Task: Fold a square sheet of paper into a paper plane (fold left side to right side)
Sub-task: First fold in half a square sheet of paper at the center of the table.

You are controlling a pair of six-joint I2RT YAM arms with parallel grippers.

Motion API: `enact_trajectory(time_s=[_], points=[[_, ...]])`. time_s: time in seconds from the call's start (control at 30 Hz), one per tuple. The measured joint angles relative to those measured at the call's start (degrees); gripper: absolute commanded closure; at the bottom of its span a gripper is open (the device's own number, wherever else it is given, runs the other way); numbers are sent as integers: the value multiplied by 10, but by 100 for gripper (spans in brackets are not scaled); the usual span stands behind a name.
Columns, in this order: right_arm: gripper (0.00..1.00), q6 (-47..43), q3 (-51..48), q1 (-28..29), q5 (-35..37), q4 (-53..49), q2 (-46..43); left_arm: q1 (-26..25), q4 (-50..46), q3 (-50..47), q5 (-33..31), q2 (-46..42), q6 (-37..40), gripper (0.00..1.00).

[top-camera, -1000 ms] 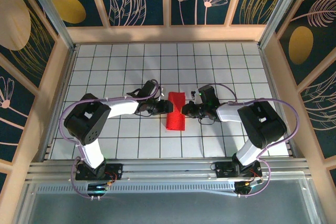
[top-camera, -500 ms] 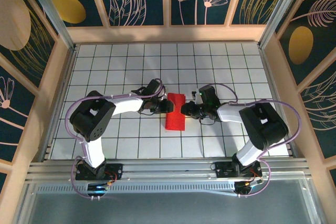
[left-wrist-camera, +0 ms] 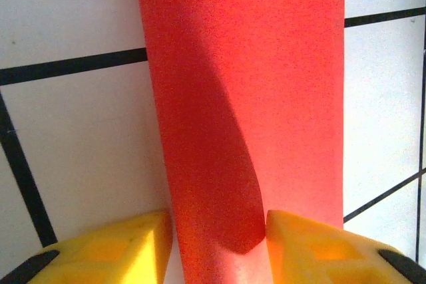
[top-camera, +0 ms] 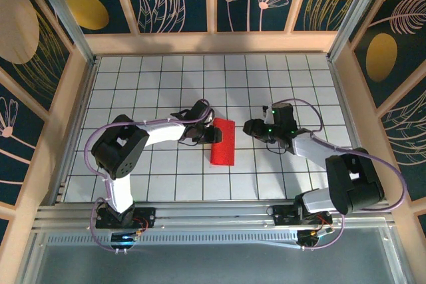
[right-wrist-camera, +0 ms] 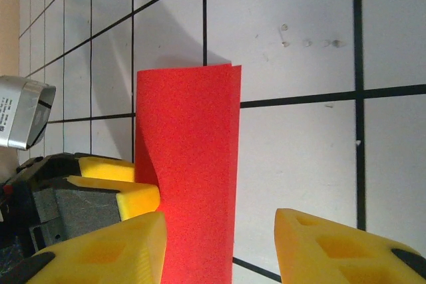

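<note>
Near the middle of the top view, one sheet of paper [top-camera: 223, 142] lay on the white tiled table [top-camera: 166, 84], bright red, plain, and folded into a long narrow rectangle tilted slightly from upright. Two arms reached toward it, one from each side: the left gripper [top-camera: 213, 135] met the sheet's left edge, while the right gripper [top-camera: 247, 126] hung to its right, apart from it and released. Through the left wrist camera, the sheet of paper [left-wrist-camera: 246, 98] ran from the top of the frame down between the left gripper's [left-wrist-camera: 218, 234] two yellow fingers [left-wrist-camera: 113, 247], which stood parted and unclenched; a shadow ending near the bottom centre lay across its surface. From the right wrist camera, the sheet of paper [right-wrist-camera: 190, 164] stood left of centre, its top edge showing two layers slightly out of line. The left gripper [right-wrist-camera: 143, 183] sat at its left edge, and the right gripper [right-wrist-camera: 219, 231] gaped at the bottom of the frame with nothing clasped.
</note>
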Motion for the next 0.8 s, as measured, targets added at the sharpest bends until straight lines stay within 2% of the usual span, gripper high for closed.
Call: enact_trajectory(time_s=[0.8], points=[[52, -2, -15, -5, 4, -14, -5, -16, -56, 42, -34, 18, 5, 53]])
